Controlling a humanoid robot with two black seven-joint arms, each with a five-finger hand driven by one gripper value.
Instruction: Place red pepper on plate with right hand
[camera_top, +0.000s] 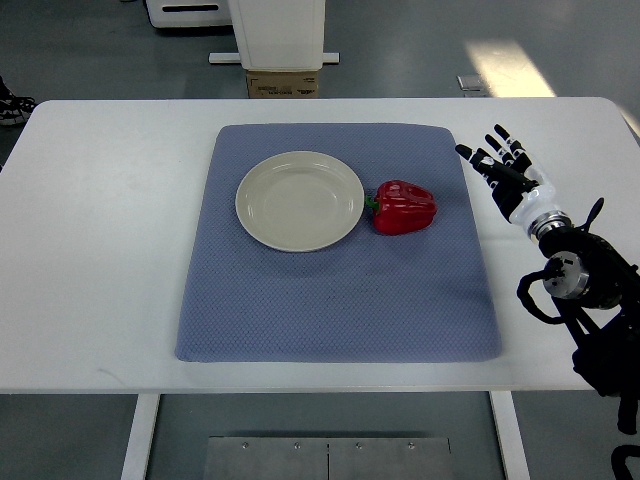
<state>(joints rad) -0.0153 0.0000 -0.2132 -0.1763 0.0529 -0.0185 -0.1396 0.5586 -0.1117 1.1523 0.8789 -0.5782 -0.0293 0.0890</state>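
A red pepper (403, 207) lies on its side on the blue mat (335, 290), its green stem pointing left toward the plate. The cream plate (299, 200) sits just left of it with nothing on it, its rim nearly touching the pepper's stem. My right hand (499, 162) hovers over the white table to the right of the mat, fingers spread and holding nothing, a short way right of the pepper. Its arm comes in from the lower right. The left arm does not show.
The white table (100, 250) carries the mat in its middle. A cardboard box (283, 84) and a white stand stand on the floor behind the table's far edge. Black cables hang around my right wrist (570, 275).
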